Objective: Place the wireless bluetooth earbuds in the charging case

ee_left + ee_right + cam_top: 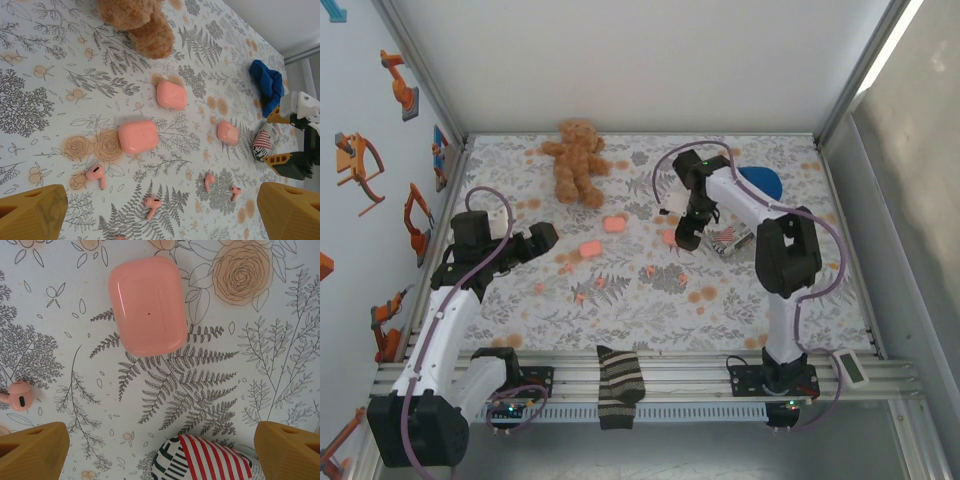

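Floral table (650, 310) scattered with earbuds (96, 175) just beside closed pink charging cases (138, 136). Left fingers (32, 212) and right fingers (287, 450) spread wide, empty. Probably best: open one case lid first, then pinch each earbud's stem squarely.

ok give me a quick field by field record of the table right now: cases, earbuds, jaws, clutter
cases: three pink cases, all closed, lying apart
earbuds: at least four earbuds loose on the table, none in a case
left jaws: open, empty
right jaws: open, empty, above one closed case
clutter: teddy bear, blue cloth, striped packet, striped sock on the front rail
task state: no earbud inserted yet
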{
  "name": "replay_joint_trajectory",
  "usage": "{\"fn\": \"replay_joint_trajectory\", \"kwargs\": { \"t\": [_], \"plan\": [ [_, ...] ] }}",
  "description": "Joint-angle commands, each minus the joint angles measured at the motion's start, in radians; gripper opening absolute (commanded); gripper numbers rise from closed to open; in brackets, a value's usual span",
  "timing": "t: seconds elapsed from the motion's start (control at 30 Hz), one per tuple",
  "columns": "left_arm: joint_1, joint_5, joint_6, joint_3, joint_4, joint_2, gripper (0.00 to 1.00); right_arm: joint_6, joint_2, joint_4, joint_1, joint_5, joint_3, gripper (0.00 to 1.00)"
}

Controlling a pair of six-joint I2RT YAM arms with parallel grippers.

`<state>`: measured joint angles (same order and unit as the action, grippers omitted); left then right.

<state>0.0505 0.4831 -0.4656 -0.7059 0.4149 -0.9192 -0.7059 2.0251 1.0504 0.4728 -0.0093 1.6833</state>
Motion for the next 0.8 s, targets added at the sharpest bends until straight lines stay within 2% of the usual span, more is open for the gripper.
{"fn": "replay_joint_trajectory", "kwargs": {
  "t": [0.0,0.43,0.77],
  "plan": [
    [0.008,-0.013,0.024,-0.032,0.02,0.009,0.97,-0.078,0.031,0.015,0.024,0.022,0.051,0.94],
    [0.02,-0.04,0.043,-0.052,0.042,-0.009,0.97,-0.139,0.195,0.054,0.066,0.05,0.168,0.92],
    [0.023,-0.055,0.061,-0.064,0.056,-0.021,0.97,-0.145,0.272,0.076,0.087,0.076,0.216,0.82]
  ]
}}
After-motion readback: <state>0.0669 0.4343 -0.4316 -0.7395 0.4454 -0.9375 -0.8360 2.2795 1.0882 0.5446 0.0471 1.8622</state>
